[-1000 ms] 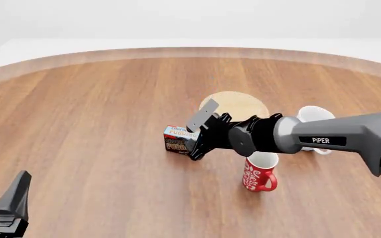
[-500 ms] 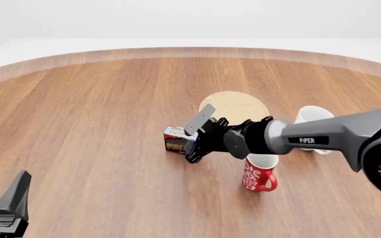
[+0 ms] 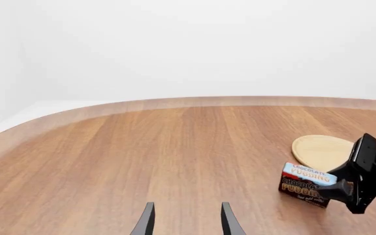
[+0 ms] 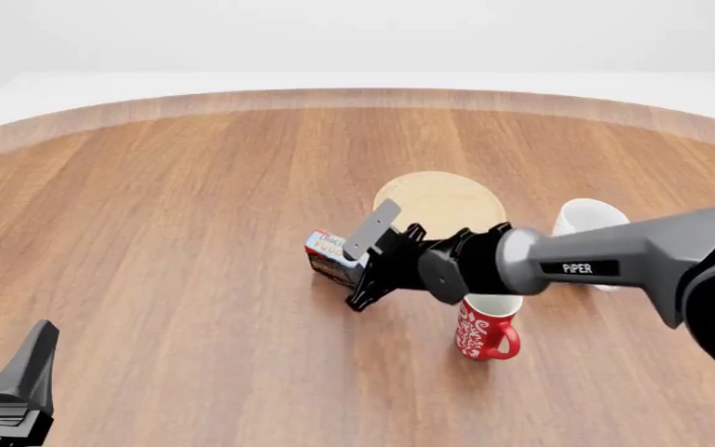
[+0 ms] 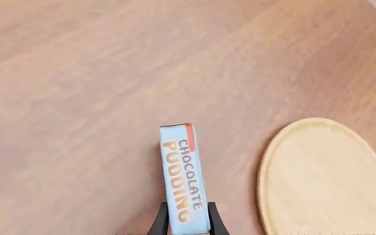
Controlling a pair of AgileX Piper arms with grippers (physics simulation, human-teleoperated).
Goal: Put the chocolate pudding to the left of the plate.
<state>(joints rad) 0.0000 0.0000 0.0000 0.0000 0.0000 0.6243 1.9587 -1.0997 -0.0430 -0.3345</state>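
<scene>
Chocolate pudding (image 5: 184,181) was pinched by right end effector (image 5: 184,220), held left of plate (image 5: 325,178) for placement; left end effector (image 3: 186,220) was spread, idle.

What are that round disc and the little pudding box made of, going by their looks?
The plate looks like pale, matte wood: faint grain, a low raised rim. The chocolate pudding, pinched in the right claw, looks like printed cardboard: flat faces, sharp edges, lettering. Being simulator renders, neither is certain.
</scene>
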